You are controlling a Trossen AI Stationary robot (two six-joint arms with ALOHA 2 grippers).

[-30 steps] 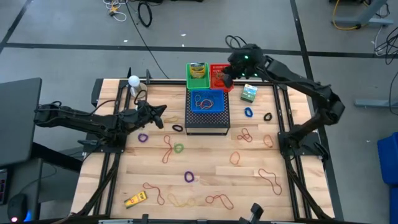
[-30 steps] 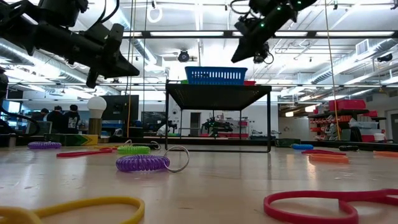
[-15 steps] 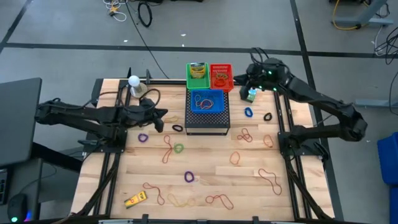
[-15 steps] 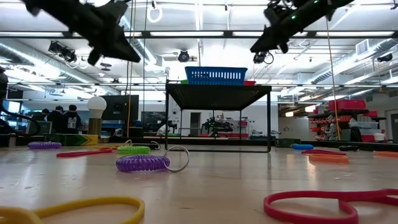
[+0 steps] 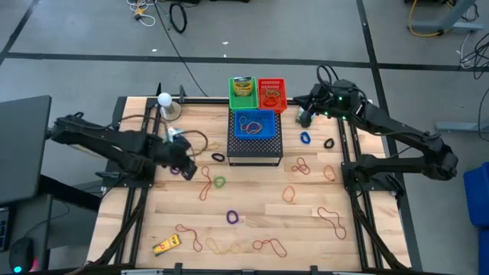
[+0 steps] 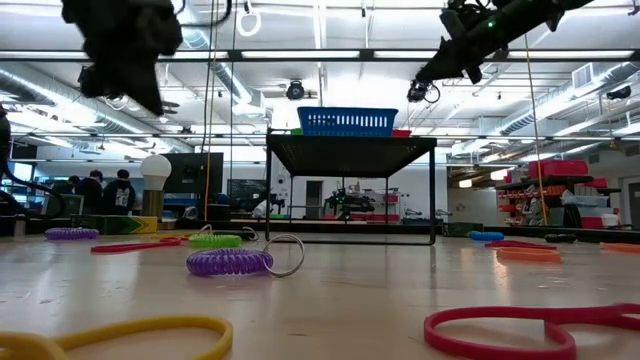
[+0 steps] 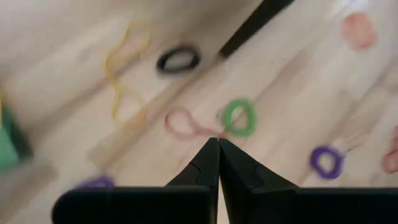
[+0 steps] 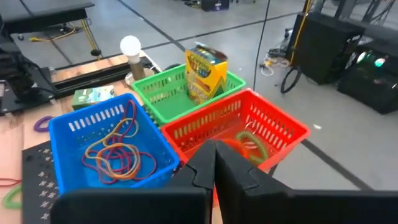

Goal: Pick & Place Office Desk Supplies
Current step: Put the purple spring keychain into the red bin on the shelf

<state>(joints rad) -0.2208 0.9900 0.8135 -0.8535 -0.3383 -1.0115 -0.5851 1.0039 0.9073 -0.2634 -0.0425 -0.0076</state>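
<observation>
Three little baskets sit at the back of the table: a green basket (image 8: 186, 93) with one yellow crayon box (image 8: 205, 71) whose print reads Crayola, a red basket (image 8: 249, 124), and a blue basket (image 8: 106, 146) with a tangle of rubber bands (image 8: 115, 155). Loose on the wood I count two purple rings (image 5: 232, 217), one green ring (image 5: 220, 182), one blue ring (image 5: 306, 138), two black rings (image 5: 218, 157), plus scattered red-brown bands (image 5: 269, 246) and a yellow item (image 5: 166, 245) at the front. Left gripper (image 5: 186, 160) hangs over the left-middle of the table with jaws pinched together on nothing, and the right gripper (image 5: 304, 116) is by the red basket, just as closed and empty.
</observation>
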